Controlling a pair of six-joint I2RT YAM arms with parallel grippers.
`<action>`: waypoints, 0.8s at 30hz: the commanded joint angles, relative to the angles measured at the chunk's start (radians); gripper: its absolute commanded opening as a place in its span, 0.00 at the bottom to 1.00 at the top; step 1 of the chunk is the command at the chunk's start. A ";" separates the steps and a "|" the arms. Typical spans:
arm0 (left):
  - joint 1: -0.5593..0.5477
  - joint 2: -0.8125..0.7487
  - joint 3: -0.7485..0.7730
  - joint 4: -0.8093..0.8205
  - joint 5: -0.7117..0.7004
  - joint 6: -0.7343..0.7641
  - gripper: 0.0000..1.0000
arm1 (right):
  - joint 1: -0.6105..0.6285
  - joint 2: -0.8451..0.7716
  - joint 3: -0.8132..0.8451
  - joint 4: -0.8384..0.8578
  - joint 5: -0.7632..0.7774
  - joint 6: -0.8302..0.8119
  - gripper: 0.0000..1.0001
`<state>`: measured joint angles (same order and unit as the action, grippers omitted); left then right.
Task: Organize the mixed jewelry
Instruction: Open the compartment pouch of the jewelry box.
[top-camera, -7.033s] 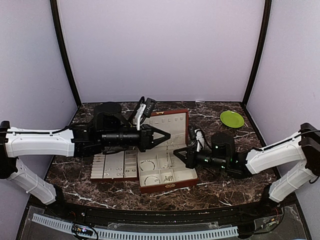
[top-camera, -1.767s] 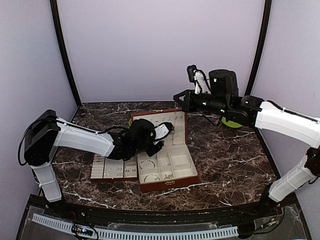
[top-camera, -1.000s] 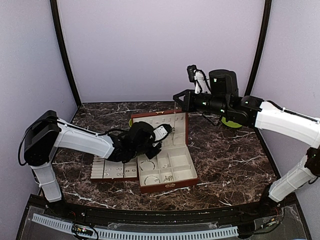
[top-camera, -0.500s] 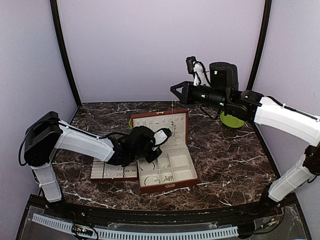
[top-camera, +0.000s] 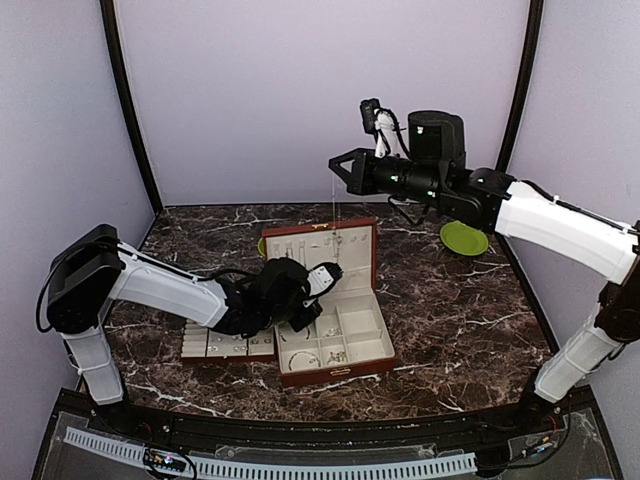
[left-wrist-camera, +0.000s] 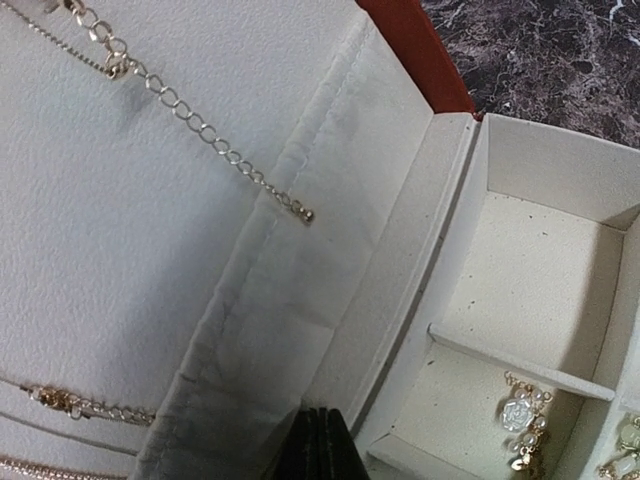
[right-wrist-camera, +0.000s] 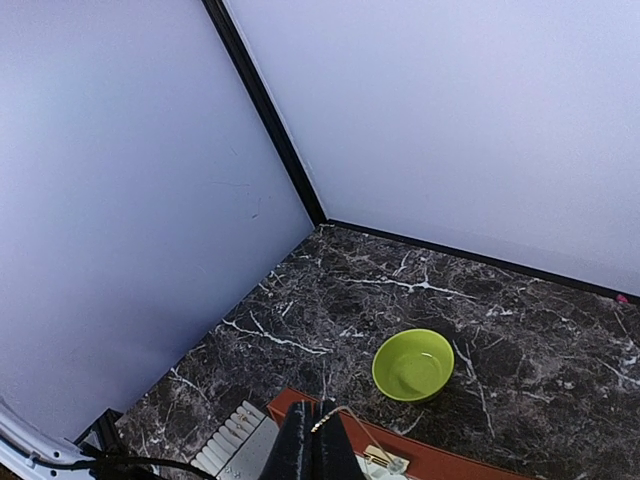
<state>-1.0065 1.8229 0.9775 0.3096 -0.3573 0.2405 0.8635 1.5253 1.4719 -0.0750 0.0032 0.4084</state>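
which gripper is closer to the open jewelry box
Left. The left gripper is down at the jewelry box, by its lid hinge; the right gripper is high above the lid, pinching a thin chain.

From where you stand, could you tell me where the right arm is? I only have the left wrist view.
Observer: The right arm is raised high above the open box, its jaws closed.
Operator: Thank you. Is it holding anything?
Observer: Yes, a fine chain hangs from its jaws down towards the lid.
Operator: And what lies left of the box?
Observer: A cream tray lies right beside it.
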 joint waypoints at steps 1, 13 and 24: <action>-0.004 -0.076 -0.024 0.010 -0.011 -0.024 0.06 | -0.006 0.018 0.062 0.041 -0.033 -0.021 0.00; -0.004 -0.145 -0.042 0.028 -0.063 0.012 0.28 | -0.007 0.043 0.094 0.049 -0.050 -0.029 0.00; -0.004 -0.128 -0.059 0.044 -0.106 0.020 0.31 | -0.007 0.086 0.022 0.107 -0.071 -0.026 0.00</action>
<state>-1.0065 1.7172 0.9413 0.3283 -0.4366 0.2584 0.8635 1.5955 1.5211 -0.0360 -0.0513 0.3927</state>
